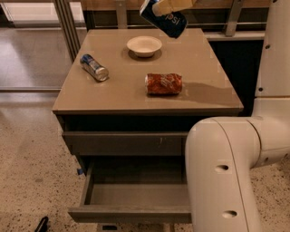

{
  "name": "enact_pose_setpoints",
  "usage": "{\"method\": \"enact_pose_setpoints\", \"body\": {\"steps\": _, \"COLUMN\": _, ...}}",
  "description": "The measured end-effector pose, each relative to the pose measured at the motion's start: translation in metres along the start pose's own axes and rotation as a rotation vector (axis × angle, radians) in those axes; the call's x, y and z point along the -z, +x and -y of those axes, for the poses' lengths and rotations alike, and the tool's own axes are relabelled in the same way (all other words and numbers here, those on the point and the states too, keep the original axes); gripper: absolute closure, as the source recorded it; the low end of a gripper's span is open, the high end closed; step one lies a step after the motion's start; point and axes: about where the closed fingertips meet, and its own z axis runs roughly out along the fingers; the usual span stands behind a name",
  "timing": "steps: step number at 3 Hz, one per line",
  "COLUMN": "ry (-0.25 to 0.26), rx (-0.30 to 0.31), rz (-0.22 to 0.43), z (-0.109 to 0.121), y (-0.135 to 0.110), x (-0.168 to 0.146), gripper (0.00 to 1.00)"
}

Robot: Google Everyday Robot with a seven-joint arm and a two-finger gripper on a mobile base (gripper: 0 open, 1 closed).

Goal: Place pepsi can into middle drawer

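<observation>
The pepsi can (164, 19) is dark blue with white lettering. It hangs tilted in the air above the back edge of the cabinet top (113, 97), right of the bowl. My gripper (168, 7) is at the top edge of the view, its pale fingers shut on the can's upper part. The middle drawer (136, 194) is pulled open low at the front, with a bare grey floor. My white arm (226, 176) covers its right end.
A white bowl (144, 45) stands at the back of the top. An orange can (164, 84) lies on its side in the middle. A slimmer blue-and-silver can (94, 67) lies at the left. A shut drawer (122, 143) with a pale-scratched front sits above the open one.
</observation>
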Motion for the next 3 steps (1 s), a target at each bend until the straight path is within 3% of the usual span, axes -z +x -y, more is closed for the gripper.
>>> {"method": "enact_pose_setpoints", "body": {"steps": 1, "ry": -0.087, "rx": -0.071, "rz": -0.085, "z": -0.020, "y": 0.012, "x": -0.012, "gripper": 1.00}}
{"method": "enact_pose_setpoints", "body": {"steps": 3, "ry": -0.209, "rx": -0.238, "rz": -0.105, "z": -0.043, "y": 0.021, "x": -0.012, "gripper": 1.00}}
